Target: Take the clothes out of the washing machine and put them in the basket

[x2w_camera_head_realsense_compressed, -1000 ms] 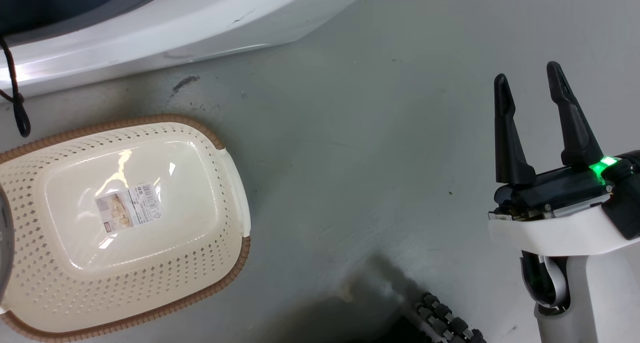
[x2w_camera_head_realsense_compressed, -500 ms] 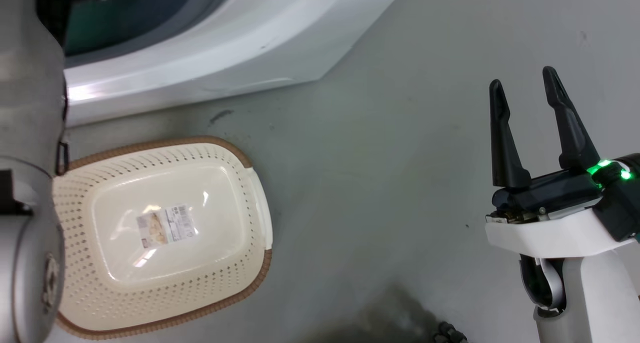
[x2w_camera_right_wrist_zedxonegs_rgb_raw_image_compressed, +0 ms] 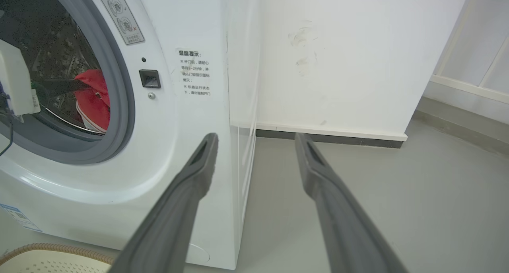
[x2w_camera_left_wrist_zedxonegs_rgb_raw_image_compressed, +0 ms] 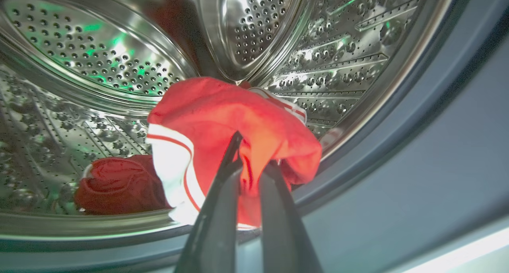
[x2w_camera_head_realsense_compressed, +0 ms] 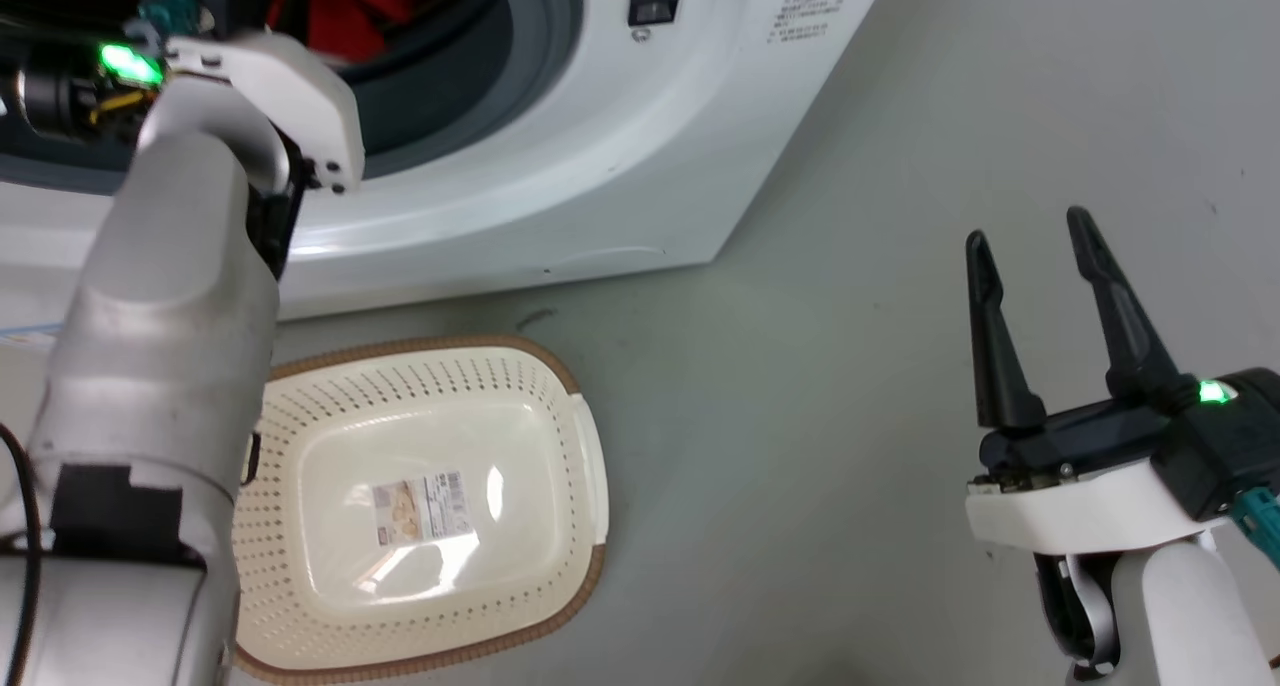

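Inside the washing machine (x2w_camera_head_realsense_compressed: 560,166) my left gripper (x2w_camera_left_wrist_zedxonegs_rgb_raw_image_compressed: 252,161) is shut on a red garment (x2w_camera_left_wrist_zedxonegs_rgb_raw_image_compressed: 222,114) with white stripe trim, held up near the drum's mouth. A second piece of the red clothes (x2w_camera_left_wrist_zedxonegs_rgb_raw_image_compressed: 119,185) lies on the drum floor behind it. In the head view my left arm (x2w_camera_head_realsense_compressed: 170,296) reaches into the round opening, where red cloth (x2w_camera_head_realsense_compressed: 330,6) shows. The cream basket (x2w_camera_head_realsense_compressed: 560,606) stands on the floor in front of the machine, its labelled bottom bare. My right gripper (x2w_camera_head_realsense_compressed: 1030,236) hangs open over the floor, well to the right of the basket.
The grey rubber gasket (x2w_camera_right_wrist_zedxonegs_rgb_raw_image_compressed: 119,106) rings the opening. The machine's right corner (x2w_camera_right_wrist_zedxonegs_rgb_raw_image_compressed: 238,153) stands against a white wall (x2w_camera_right_wrist_zedxonegs_rgb_raw_image_compressed: 338,58) with a dark skirting. Grey floor (x2w_camera_head_realsense_compressed: 800,416) lies between the basket and my right gripper.
The head camera has swung up, so the machine's opening, my left arm and red cloth have come into view and the basket sits lower and further right. The right gripper stays open.
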Motion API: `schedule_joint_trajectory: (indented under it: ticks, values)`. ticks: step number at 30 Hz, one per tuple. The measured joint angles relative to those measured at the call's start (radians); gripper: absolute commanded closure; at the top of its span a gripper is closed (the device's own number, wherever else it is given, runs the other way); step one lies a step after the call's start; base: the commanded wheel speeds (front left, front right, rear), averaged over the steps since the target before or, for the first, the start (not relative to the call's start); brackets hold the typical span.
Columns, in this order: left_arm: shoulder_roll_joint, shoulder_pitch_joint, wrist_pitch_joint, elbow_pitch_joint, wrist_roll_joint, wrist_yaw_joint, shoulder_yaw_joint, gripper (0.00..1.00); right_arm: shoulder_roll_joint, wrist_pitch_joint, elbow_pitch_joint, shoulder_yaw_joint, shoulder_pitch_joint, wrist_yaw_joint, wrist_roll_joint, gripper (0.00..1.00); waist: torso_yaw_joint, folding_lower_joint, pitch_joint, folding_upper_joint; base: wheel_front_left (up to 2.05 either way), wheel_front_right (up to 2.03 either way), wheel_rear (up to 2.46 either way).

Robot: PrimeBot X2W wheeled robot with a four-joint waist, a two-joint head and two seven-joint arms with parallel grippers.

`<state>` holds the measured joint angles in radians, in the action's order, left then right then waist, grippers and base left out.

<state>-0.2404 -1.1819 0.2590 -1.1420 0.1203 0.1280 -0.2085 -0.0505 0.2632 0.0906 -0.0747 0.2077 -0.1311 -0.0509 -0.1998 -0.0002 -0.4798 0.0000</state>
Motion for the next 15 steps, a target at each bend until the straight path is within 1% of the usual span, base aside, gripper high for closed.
schedule_joint_trajectory:
  ticks: [5, 10, 15]
  values:
    - [-0.002, 0.145, 0.001, 0.157, 0.026, 0.0, 0.006, 1.0, 0.0, 0.0, -0.013, -0.005, -0.036, 0.0, 0.017, 0.0, 0.023, 0.0, 0.075, 0.0, 0.0, 0.0, 0.0]
    - [-0.004, 0.323, 0.001, 0.331, 0.041, 0.0, 0.013, 1.0, 0.0, 0.0, -0.026, -0.008, -0.075, 0.0, 0.025, 0.0, 0.042, -0.0001, 0.156, 0.0001, 0.0, 0.0, 0.0]
    - [-0.013, 0.49, 0.002, 0.493, 0.059, -0.015, 0.023, 1.0, 0.0, 0.0, -0.033, -0.01, -0.121, 0.0, 0.034, 0.0, 0.058, -0.0001, 0.235, 0.0001, 0.0, 0.0, 0.0]
